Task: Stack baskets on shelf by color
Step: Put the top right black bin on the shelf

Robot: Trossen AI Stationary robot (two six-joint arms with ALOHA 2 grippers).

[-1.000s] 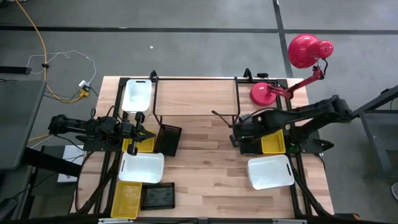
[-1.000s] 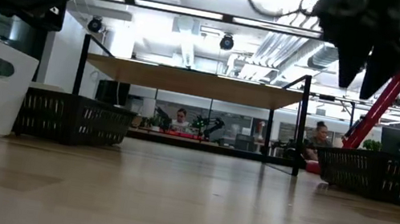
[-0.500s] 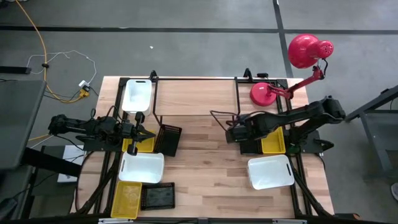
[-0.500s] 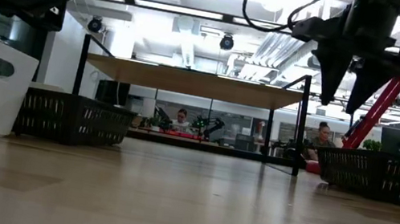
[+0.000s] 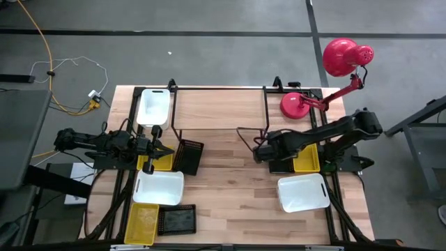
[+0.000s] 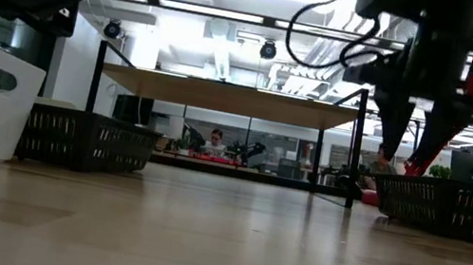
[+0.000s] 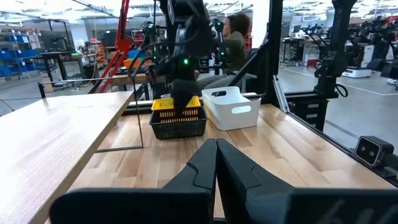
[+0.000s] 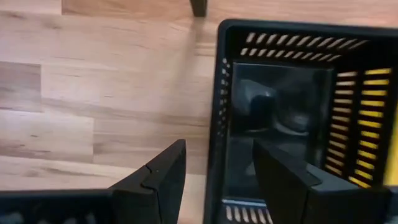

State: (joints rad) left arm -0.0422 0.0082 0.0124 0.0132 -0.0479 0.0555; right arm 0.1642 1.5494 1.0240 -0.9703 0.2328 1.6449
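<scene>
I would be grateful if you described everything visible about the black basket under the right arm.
The black basket is a shallow rectangular plastic tray with slotted mesh walls and a glossy solid floor. It sits upright and empty on the wooden tabletop, side by side with a yellow basket. The right end effector is open, its fingers straddling the basket's near wall.

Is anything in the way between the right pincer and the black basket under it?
Nothing visible. The right pincer is open just above the black basket, one finger outside its near wall and one over the inside. The left pincer waits shut across the table.
</scene>
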